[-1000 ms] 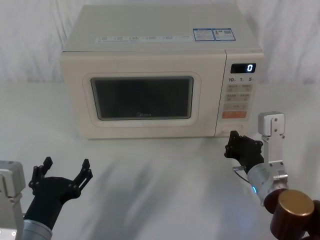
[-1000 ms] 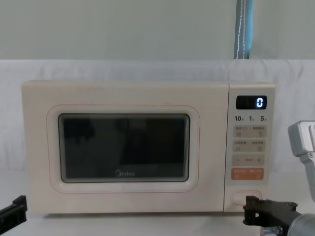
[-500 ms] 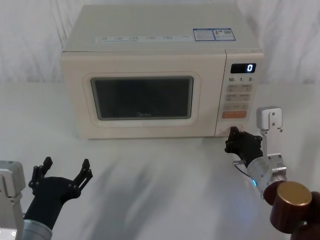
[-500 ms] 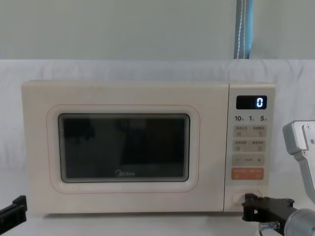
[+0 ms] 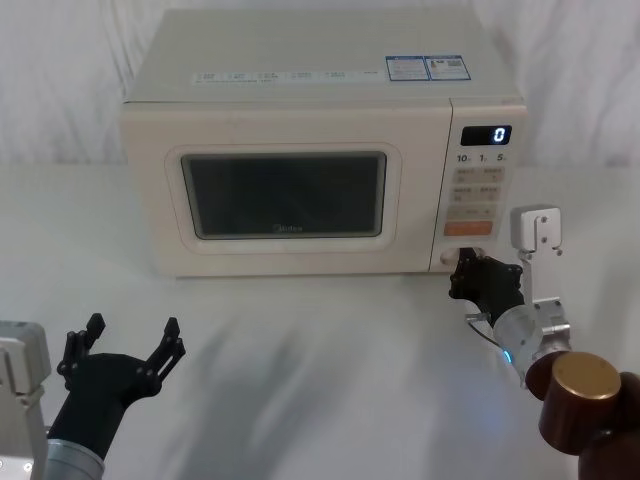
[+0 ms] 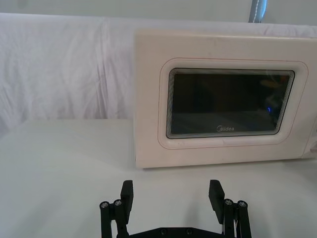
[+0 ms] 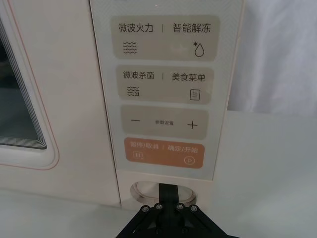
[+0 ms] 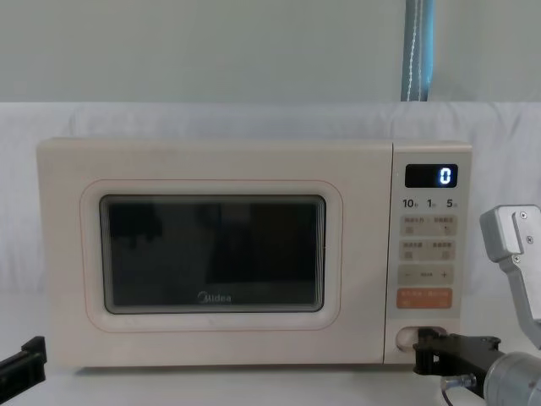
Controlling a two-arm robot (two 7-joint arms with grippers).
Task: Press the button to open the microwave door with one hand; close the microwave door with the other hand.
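Cream button, one pincer against it.

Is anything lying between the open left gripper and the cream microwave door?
Nothing: in the left wrist view bare white tabletop separates the left gripper from the cream microwave door, which is shut.

Cream microwave door with dark window, thin pink outline, grey logo. Button cream; key above it orange. Both claws black: left, right. White table.
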